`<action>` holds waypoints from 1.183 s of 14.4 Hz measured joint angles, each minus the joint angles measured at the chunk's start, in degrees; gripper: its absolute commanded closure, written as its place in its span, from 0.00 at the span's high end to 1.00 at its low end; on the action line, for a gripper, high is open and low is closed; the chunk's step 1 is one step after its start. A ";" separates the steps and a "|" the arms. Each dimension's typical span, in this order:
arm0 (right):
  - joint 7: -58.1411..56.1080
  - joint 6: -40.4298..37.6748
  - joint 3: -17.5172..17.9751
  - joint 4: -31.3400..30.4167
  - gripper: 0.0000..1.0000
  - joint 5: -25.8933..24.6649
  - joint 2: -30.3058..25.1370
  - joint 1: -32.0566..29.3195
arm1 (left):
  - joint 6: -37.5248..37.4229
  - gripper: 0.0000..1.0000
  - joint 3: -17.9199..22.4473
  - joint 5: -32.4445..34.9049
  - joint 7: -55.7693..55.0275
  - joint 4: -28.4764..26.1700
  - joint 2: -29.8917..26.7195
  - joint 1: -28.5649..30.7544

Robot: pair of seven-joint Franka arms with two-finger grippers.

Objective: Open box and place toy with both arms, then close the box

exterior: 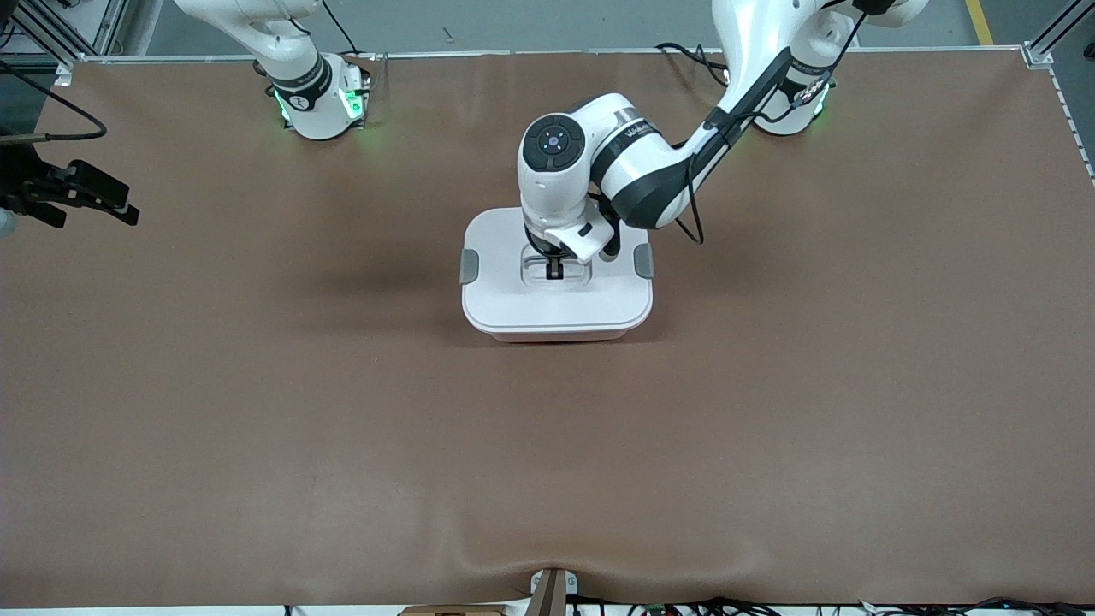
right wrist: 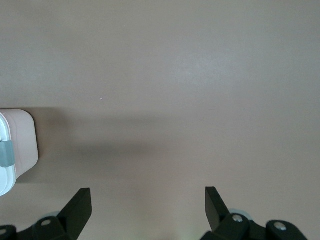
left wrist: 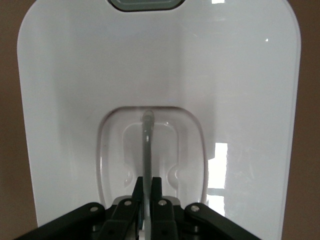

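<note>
The box (exterior: 556, 291) sits mid-table with its lid on, and the left gripper (exterior: 553, 267) is down in the lid's recess, pinched shut on the thin handle (left wrist: 147, 150), likely to lift or seat the lid. The right gripper (right wrist: 148, 205) waits over bare table (exterior: 257, 411) toward its arm's end, fingers spread and empty; no toy is visible.

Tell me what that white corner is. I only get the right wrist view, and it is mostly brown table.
Observer: It is the box, with its lid on, in the middle of the table.
Visitor: Is anything touching it?
Observer: Yes, the left end effector is shut on the handle in the lid's recess.
Visitor: And the fingers I see?
Observer: The right end effector, open, waits toward the right arm's end, apart from the box.
</note>
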 measured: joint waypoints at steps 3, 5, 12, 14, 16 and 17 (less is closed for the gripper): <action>0.00 -0.76 -0.03 0.10 1.00 -0.02 0.00 -0.04 | -0.05 0.00 -0.01 0.00 0.64 -0.08 0.00 -0.04; 0.00 -1.87 -0.10 0.23 1.00 -0.23 0.00 -0.09 | -0.05 0.00 -0.01 0.00 1.09 -0.08 0.00 -0.04; -0.02 -2.05 -0.19 0.28 1.00 -1.13 0.00 -0.27 | -0.03 0.00 0.03 0.00 1.21 0.20 0.00 0.13; -0.02 -2.05 -0.21 0.28 1.00 -2.32 0.01 -0.30 | -0.03 0.00 0.04 -0.71 1.21 0.24 0.01 0.66; -0.02 -2.05 -0.23 0.28 1.00 -2.83 0.07 -0.32 | -0.03 0.00 0.08 -1.03 1.22 0.24 0.22 1.08; -0.02 -2.05 -0.22 0.28 1.00 -2.84 0.07 -0.32 | -0.02 0.00 0.08 -1.09 1.23 0.27 0.37 1.07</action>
